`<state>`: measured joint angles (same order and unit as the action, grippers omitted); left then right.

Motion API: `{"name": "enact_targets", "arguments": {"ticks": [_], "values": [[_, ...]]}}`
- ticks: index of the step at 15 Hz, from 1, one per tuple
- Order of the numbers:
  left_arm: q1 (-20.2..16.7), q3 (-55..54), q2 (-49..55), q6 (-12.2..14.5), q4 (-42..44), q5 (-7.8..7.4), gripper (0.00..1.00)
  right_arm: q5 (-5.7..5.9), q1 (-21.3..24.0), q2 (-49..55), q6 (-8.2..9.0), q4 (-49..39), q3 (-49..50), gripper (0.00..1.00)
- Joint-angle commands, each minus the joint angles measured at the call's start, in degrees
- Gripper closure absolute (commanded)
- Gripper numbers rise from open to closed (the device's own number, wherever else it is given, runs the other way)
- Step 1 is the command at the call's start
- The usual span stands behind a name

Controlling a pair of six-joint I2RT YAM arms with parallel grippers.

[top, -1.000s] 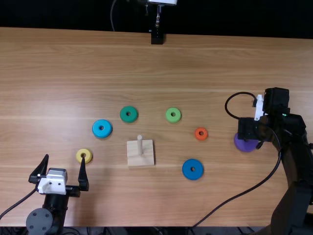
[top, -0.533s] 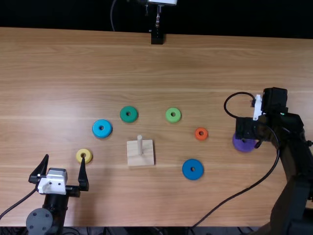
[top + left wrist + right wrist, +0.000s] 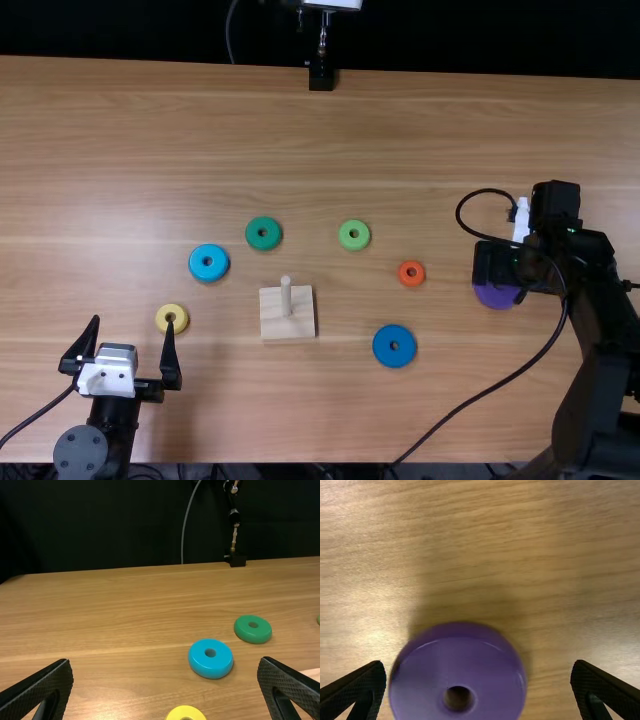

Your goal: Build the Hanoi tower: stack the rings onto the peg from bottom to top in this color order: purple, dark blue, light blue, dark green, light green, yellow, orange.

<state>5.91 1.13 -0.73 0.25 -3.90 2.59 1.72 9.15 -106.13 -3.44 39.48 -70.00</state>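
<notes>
Left claw (image 3: 133, 320) — wide apart, empty. Dark blue ring (image 3: 384, 353), flat. Yellow ring (image 3: 181, 313), beside a left fingertip. Peg (image 3: 286, 296), upright on block (image 3: 272, 322). Purple ring (image 3: 492, 298), on the table; top view: partly covered by right claw (image 3: 493, 262); right wrist view: its hole, fingers spread wide. Beyond — orange ring (image 3: 404, 277), light blue ring (image 3: 198, 257), light green ring (image 3: 345, 229), dark green ring (image 3: 253, 229); far edge, black stand (image 3: 321, 79).

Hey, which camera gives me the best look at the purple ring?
The right wrist view: the purple ring is large there, its hole plain. The top view shows part of it, with the right arm covering the rest.
</notes>
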Motion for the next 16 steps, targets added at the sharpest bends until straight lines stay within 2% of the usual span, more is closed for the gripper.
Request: {"name": "enact_targets", "arguments": {"ticks": [1,12,14,15,16], "values": [[-0.2,-1.1,0.7,0.8,-0.6,-0.27,0.00,-2.56,-0.4,-1.4,1.97,-0.1,0.7,0.00],[-0.2,-1.1,0.7,0.8,-0.6,-0.27,0.00,-2.45,-0.5,-2.6,1.65,0.6,3.7,0.00],[-0.2,-1.1,0.7,0.8,-0.6,-0.27,0.00,-2.56,-1.1,-2.6,1.65,0.8,3.8,0.59],[-0.2,-1.1,0.7,0.8,-0.6,-0.27,0.00,-2.56,-1.1,-2.5,1.65,0.8,3.9,0.83],[-0.2,-1.1,0.7,0.8,-0.6,-0.27,0.00,-2.56,-1.2,-2.5,1.75,0.6,4.0,1.00]]}}
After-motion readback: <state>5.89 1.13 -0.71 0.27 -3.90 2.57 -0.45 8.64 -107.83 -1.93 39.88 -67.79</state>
